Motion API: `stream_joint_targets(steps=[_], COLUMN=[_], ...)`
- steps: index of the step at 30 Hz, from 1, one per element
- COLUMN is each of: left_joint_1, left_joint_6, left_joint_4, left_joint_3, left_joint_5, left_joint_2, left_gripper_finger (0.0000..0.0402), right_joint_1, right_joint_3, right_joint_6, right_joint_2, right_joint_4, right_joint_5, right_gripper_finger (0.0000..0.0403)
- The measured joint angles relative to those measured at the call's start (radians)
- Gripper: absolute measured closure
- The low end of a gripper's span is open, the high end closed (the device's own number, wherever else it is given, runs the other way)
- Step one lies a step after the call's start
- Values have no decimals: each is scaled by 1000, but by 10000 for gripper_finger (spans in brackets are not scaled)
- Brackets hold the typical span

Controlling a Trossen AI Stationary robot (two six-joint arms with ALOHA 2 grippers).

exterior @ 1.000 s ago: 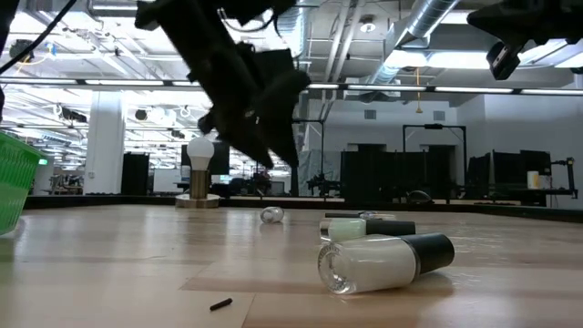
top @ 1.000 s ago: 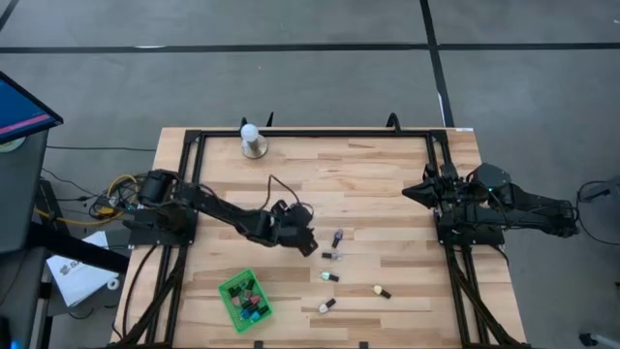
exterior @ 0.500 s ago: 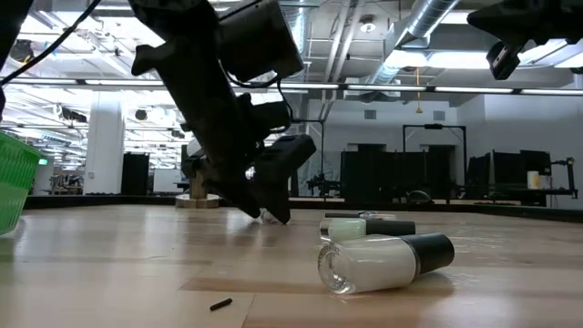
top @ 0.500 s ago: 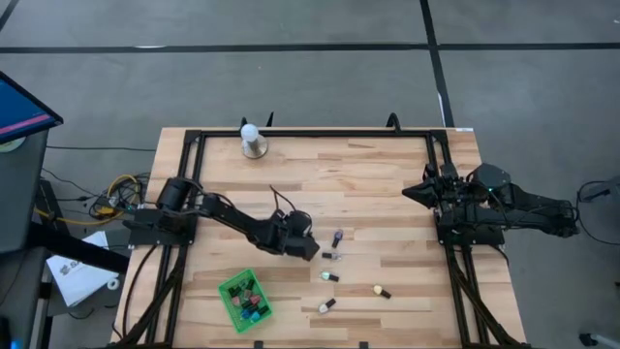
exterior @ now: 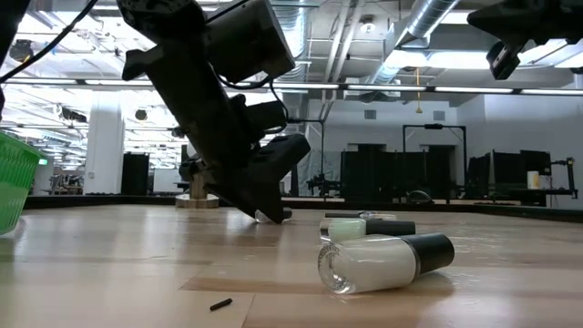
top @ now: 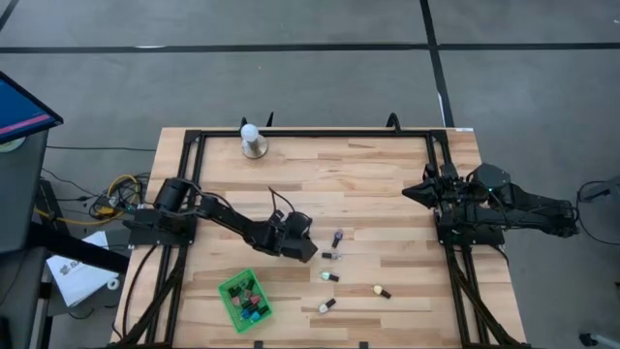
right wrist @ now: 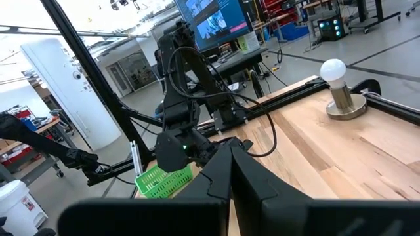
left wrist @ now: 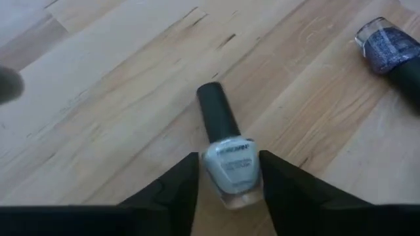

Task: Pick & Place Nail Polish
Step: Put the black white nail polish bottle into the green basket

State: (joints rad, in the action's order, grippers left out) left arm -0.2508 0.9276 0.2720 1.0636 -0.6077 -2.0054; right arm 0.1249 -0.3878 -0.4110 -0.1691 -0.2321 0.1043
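Though lowered right to the wood near mid-table, shows no firm clamp yet: so much for the left gripper (top: 310, 250). Straddles a pale blue bottle (left wrist: 228, 167) lying on its side, fingers (left wrist: 177, 193) apart and close against the glass, dark cap pointing away from the wrist. Looks like the grasp step, with the carry to the green basket (top: 235, 278) to follow, out on the same arm's side and well apart from the gripper.

Could go wrong in several ways:

- Might squeeze the round glass off-centre and squirt it forward or roll it sideways, given a smooth bottle lying free on bare wood.
- Might catch only the base end, judging by fingers set nearer the bottle's bottom than its middle. Would then let it swing cap-down on the lift and slip out.
- Might scrape fingertips on the table if pressed any lower.
- Might knock the purple bottle (left wrist: 384, 49) lying near on a careless swing, and so scatter the other bottles (top: 330, 277) loose on the wood between there and the table edge.
- Might also miss the basket rim on release, with several bottles already inside and little spare room.

As for the right gripper (right wrist: 230, 154): pressed together on nothing, parked at the table's right edge, well apart from all this.
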Motion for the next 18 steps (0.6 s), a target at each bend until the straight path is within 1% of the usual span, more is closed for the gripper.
stream_joint_targets(steps=[6, 14, 18], left_joint_1=[0, 5, 6], left_joint_6=[-2, -11, -37], left_joint_4=[5, 5, 17], left_joint_3=[-2, -5, -10], left_joint_5=[5, 19, 44], left_joint_2=[-1, 23, 59], left_gripper_finger=[305, 306, 306], right_joint_1=[0, 0, 0], right_joint_3=[0, 0, 0], right_joint_6=[3, 2, 2], right_joint_2=[0, 0, 0], right_joint_4=[0, 0, 0], right_joint_5=[0, 0, 0], right_gripper_finger=[403, 403, 403])
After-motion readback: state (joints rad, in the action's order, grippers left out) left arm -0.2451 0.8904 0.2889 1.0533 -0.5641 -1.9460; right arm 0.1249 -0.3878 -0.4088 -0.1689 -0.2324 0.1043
